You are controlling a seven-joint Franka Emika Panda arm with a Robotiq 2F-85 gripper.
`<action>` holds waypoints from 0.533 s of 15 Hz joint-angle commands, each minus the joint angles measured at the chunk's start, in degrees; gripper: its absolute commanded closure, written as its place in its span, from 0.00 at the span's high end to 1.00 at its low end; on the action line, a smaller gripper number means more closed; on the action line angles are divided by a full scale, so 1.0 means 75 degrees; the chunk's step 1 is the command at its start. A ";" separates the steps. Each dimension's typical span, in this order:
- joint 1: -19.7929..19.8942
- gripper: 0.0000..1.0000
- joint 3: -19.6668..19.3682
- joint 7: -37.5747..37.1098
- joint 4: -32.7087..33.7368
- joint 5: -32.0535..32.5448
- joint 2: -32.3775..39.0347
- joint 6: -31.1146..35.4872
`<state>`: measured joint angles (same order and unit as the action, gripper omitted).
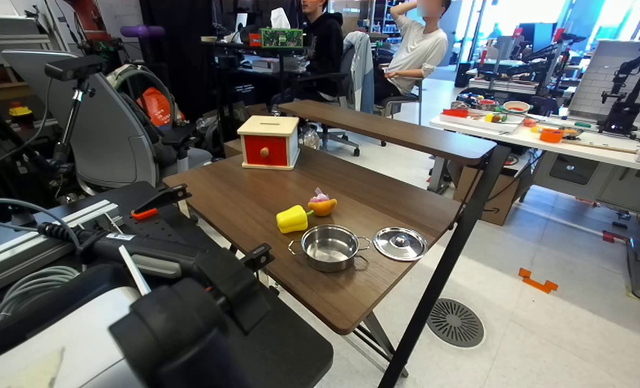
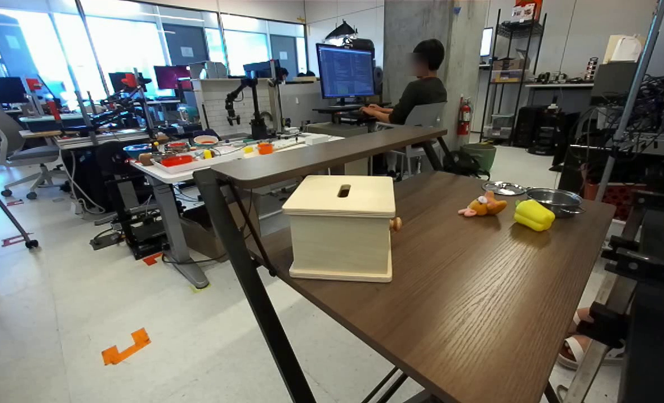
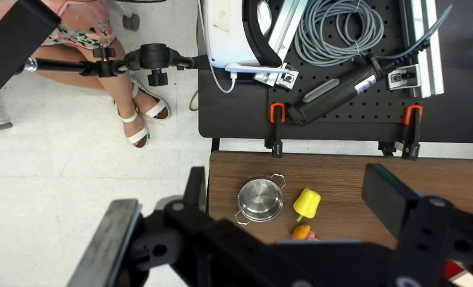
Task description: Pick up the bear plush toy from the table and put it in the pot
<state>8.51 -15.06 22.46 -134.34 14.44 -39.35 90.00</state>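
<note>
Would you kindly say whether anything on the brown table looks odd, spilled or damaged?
Nothing appears spilled or damaged, though the lid lies near the edge of the table, where a bump might dislodge it.

1. Fingers [image 3: 387, 201]: black, blocky, flat-faced, one with a faint greenish edge.
2. Links [image 3: 224, 241]: matte black, angular, with dark round holes [image 3: 159, 250].
3. Screws [image 3: 437, 202]: round, dull grey heads.
4. Plate [image 3: 104, 243]: grey, straight-edged, streaked.
5. Body [image 3: 324, 263]: black, blurred, grey along its upper edge.

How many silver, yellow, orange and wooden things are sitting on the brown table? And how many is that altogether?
Silver: 2, the pot and the lid
Yellow: 1, the pepper
Mostly orange: 1, the bear plush toy
Wooden, with a red front: 1, the box
Total: 5
</note>
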 commanded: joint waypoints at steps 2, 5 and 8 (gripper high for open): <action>-0.0086 1.00 -0.0057 -0.0040 0.0020 0.0031 -0.0007 -0.0029; -0.0086 1.00 -0.0057 -0.0040 0.0020 0.0031 -0.0007 -0.0029; -0.0194 1.00 0.0004 -0.0191 -0.0184 0.0014 0.0220 0.0521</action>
<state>8.42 -15.06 22.37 -134.53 14.42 -39.32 90.08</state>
